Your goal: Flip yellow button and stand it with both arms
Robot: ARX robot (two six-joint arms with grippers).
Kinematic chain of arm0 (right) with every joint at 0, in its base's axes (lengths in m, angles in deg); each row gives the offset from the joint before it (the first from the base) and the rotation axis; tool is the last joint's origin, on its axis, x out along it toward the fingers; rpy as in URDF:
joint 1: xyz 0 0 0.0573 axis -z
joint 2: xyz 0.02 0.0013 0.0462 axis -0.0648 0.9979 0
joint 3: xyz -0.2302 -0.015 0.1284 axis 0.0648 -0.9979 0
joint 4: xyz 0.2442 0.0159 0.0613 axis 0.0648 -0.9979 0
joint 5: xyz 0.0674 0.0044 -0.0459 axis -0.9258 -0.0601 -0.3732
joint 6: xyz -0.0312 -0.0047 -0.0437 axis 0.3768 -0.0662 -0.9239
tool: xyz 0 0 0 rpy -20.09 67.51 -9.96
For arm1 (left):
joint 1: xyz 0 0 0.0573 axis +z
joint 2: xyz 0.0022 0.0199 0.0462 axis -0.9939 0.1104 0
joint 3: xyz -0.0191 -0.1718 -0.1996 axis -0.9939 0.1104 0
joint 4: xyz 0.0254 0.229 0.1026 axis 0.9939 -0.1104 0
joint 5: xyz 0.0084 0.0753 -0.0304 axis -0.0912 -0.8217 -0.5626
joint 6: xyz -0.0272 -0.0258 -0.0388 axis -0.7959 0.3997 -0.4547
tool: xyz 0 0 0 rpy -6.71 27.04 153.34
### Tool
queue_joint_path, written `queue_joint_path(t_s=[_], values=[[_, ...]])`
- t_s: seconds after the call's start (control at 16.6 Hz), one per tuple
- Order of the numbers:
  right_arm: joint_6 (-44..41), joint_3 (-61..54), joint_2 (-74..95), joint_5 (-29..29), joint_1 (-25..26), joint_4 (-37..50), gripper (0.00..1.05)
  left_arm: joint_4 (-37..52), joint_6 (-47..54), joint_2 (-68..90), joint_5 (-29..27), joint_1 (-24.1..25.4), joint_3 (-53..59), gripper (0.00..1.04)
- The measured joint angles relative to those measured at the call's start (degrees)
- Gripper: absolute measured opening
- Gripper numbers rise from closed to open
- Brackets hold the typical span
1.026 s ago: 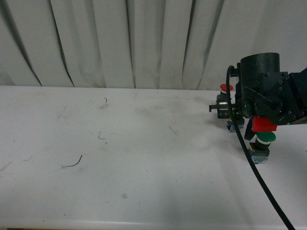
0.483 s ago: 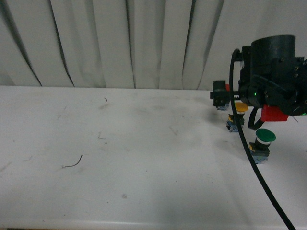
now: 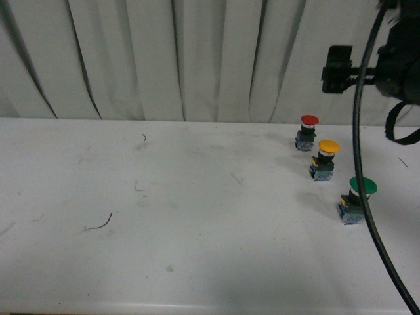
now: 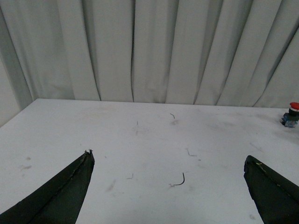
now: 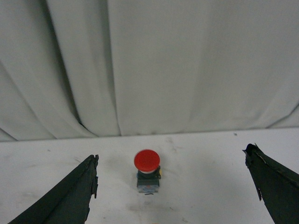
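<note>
The yellow button (image 3: 326, 160) stands upright on the white table (image 3: 197, 216), yellow cap on top, blue-black base down. It sits between a red button (image 3: 308, 131) behind it and a green button (image 3: 357, 198) in front. My right arm (image 3: 394, 62) hangs high above the buttons at the top right, touching none of them. In the right wrist view my right gripper (image 5: 170, 154) is open, with the red button (image 5: 147, 170) on the table between its fingers. My left gripper (image 4: 169, 156) is open over bare table, far from the buttons.
A thick black cable (image 3: 367, 197) drops from the right arm in front of the green button. A pleated white curtain (image 3: 164, 59) closes the back of the table. Small dark wire scraps (image 3: 102, 224) lie at the left. The table's front edge runs along the bottom.
The right arm has lifted up and to the right, away from the buttons. The yellow button, hidden behind it a second ago, now shows standing upright.
</note>
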Motion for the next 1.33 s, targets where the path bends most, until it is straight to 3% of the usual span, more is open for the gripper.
queue_joint_path(t_s=[0.24,0.3,0.54,0.78,0.97,1.33], values=[[-1.0,-16.1,-19.9,-5.6,-0.2,6.4,0.96,0.0,0.0,0.0,0.0,0.0,0.0,0.98],[-1.0,-21.5,-28.3,-2.1,-0.7,0.2,0.85,0.0,0.0,0.0,0.0,0.0,0.0,0.98],[-1.1,-42.6,-60.0,-0.7,-0.1,-16.8,0.45,0.0,0.0,0.0,0.0,0.0,0.0,0.98],[-1.1,-52.4,-80.6,-1.3,0.2,-20.3,0.05,0.0,0.0,0.0,0.0,0.0,0.0,0.98],[-1.1,-57.1,-84.8,-6.6,6.2,-21.7,0.02,0.0,0.0,0.0,-0.1,0.0,0.0,0.98],[-1.1,-61.7,-94.2,-7.0,6.0,-25.7,0.02,0.0,0.0,0.0,0.0,0.0,0.0,0.98]])
